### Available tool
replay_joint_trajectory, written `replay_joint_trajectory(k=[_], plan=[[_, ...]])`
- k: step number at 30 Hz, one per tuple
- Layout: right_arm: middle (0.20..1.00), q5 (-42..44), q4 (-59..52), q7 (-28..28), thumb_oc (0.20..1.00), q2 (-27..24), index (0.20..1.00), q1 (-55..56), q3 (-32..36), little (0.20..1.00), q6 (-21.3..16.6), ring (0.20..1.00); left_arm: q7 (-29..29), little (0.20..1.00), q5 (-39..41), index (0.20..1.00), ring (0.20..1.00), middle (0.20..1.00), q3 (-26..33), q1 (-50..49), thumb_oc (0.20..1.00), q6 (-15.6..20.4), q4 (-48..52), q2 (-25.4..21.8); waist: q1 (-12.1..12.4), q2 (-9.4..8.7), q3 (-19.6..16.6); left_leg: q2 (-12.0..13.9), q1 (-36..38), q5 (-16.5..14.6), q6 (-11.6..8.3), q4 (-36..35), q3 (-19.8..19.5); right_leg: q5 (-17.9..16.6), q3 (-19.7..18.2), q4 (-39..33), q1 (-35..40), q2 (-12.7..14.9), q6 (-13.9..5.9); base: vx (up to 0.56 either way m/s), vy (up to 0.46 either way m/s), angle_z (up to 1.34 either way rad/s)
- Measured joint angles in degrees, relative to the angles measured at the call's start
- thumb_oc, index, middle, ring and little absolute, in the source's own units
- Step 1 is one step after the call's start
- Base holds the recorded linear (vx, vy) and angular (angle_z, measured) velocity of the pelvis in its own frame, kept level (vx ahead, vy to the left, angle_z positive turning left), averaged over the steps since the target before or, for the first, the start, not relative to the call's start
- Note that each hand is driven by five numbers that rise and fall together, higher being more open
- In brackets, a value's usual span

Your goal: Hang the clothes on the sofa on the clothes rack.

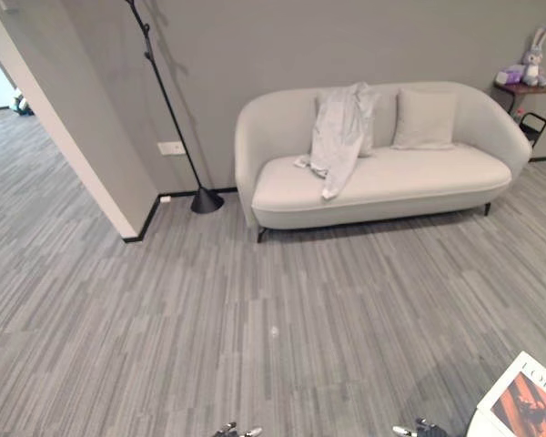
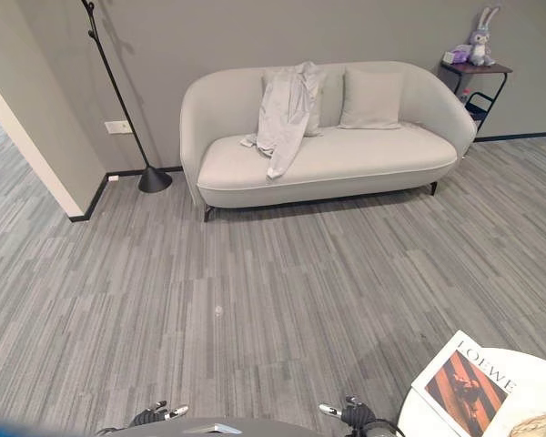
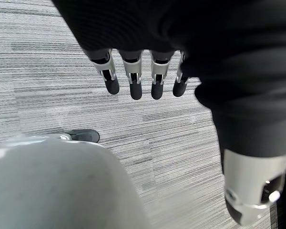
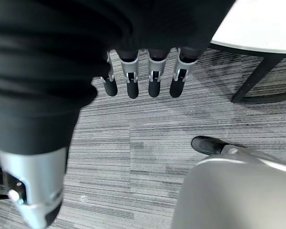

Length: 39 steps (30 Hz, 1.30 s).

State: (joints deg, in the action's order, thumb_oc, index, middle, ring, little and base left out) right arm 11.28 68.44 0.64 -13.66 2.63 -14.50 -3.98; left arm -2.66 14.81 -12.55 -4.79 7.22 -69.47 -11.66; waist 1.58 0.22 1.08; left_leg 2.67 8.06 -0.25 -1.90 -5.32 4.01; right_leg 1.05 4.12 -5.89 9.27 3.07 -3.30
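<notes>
A pale grey garment (image 1: 338, 135) hangs over the backrest of the cream sofa (image 1: 419, 177) and trails onto its seat. Left of the sofa leans the black clothes rack (image 1: 175, 118), a thin pole on a cone base (image 1: 206, 200) against the wall. Both hands are far from the sofa, low at the near edge of the view: my left hand (image 1: 237, 431) and my right hand (image 1: 417, 428). In the wrist views, the left hand (image 3: 135, 81) and the right hand (image 4: 154, 78) hang over the carpet with fingers straight, holding nothing.
A cushion (image 1: 424, 118) rests on the sofa's right half. A small side table (image 1: 528, 89) with a plush rabbit (image 1: 533, 59) stands at the far right. A white round table (image 2: 528, 401) with a magazine (image 1: 528, 401) is near my right. A wall corner (image 1: 91, 155) juts out at left.
</notes>
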Motion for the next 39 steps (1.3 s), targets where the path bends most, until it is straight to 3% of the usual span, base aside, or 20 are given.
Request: replay_joint_trajectory(k=[25,26,27,29,31,32,35,37,39], plan=[[1.000,-0.14,-0.01,1.17,1.000,-0.50,1.000,-0.83,-0.09,1.000,0.28,1.000,0.03,1.000,-0.39,1.000,1.000,1.000,-0.76,1.28,1.000,0.13,0.01,-0.05,0.11,0.11,-0.15,-0.56,-2.03,0.04,0.12,-0.03,1.53,-0.69,-1.59,0.27,-2.91,0.58,-0.52,-0.01,0.054,-0.04],[1.000,-0.12,0.00,1.16,1.000,-1.37,1.000,-2.84,-0.06,1.000,0.29,1.000,-0.05,1.000,-1.67,1.000,1.000,1.000,-2.32,2.87,1.000,0.14,-0.04,0.03,0.19,1.32,1.45,-0.81,-3.24,0.32,0.72,-0.02,1.86,1.02,-1.55,7.19,-7.68,1.13,-1.68,-0.04,0.201,-0.19],[1.000,-0.10,0.21,1.17,1.000,-1.46,1.000,-3.24,-0.07,1.000,0.27,1.000,-0.04,1.000,-2.22,1.000,1.000,1.000,-2.35,3.92,1.000,0.15,-0.33,0.00,0.13,0.74,2.51,-2.03,-3.52,-0.19,1.48,-0.32,1.72,1.78,-1.74,11.13,-9.93,1.61,-2.21,-0.03,0.207,-0.29],[1.000,-0.04,0.60,1.17,1.000,-2.02,1.000,-5.49,-0.07,1.000,0.25,1.000,-0.08,1.000,-2.63,1.000,1.000,1.000,-3.02,5.84,1.000,0.10,-1.83,0.07,0.05,1.48,5.18,-2.13,-3.55,-0.01,2.53,-0.33,0.62,2.46,-1.30,29.40,-19.40,2.30,-3.42,0.06,0.106,-0.23],[1.000,0.07,2.32,1.15,1.000,-0.95,1.000,-5.36,0.11,1.000,0.34,1.000,0.02,1.000,-2.66,1.000,1.000,1.000,-3.96,7.29,1.000,0.16,-3.31,-1.15,-0.35,-0.25,6.89,-4.26,-2.21,-0.28,5.02,-0.28,-0.23,1.78,-2.61,45.20,-27.96,5.60,-4.76,0.33,0.004,0.18],[1.000,0.26,2.17,1.14,1.000,-0.58,1.000,-5.30,0.28,1.000,0.27,1.000,0.02,1.000,-2.65,1.000,1.000,1.000,-3.96,7.35,1.000,0.17,-3.22,-1.62,-0.57,-0.95,7.31,-4.69,-2.18,-0.35,5.38,-0.29,-0.35,1.89,-3.21,43.89,-29.11,6.01,-4.98,0.35,-0.071,0.20],[1.000,1.48,2.25,1.17,1.000,-0.56,1.000,-5.55,0.89,1.000,0.17,1.000,0.11,1.000,-2.52,1.000,1.000,1.000,-3.46,7.12,1.000,0.02,-3.33,-2.01,-2.11,-1.51,7.56,-4.87,-3.76,-0.33,5.45,-0.09,-2.29,2.22,-2.63,24.43,-28.61,5.92,-6.31,0.30,-0.094,0.26],[1.000,2.41,2.36,1.15,1.000,-0.51,1.000,-5.98,1.16,1.000,0.15,1.000,0.21,1.000,-2.49,1.000,1.000,1.000,-3.31,7.22,1.000,-0.15,-3.50,-2.02,-3.31,-1.77,7.98,-5.02,-3.62,-0.33,5.45,-0.01,-2.86,-2.26,-1.04,7.58,-26.99,6.05,-7.15,0.46,-0.115,0.20],[1.000,2.69,2.75,1.11,1.000,-0.20,1.000,-5.96,1.78,1.000,0.19,1.000,0.46,1.000,-2.43,1.000,1.000,1.000,-3.23,7.78,1.000,-0.09,-2.58,-1.83,-4.10,-2.17,8.27,-4.97,-2.36,-1.59,5.22,0.01,-3.47,-4.35,2.47,-0.08,-27.02,6.54,-7.73,0.41,-0.154,0.22]])
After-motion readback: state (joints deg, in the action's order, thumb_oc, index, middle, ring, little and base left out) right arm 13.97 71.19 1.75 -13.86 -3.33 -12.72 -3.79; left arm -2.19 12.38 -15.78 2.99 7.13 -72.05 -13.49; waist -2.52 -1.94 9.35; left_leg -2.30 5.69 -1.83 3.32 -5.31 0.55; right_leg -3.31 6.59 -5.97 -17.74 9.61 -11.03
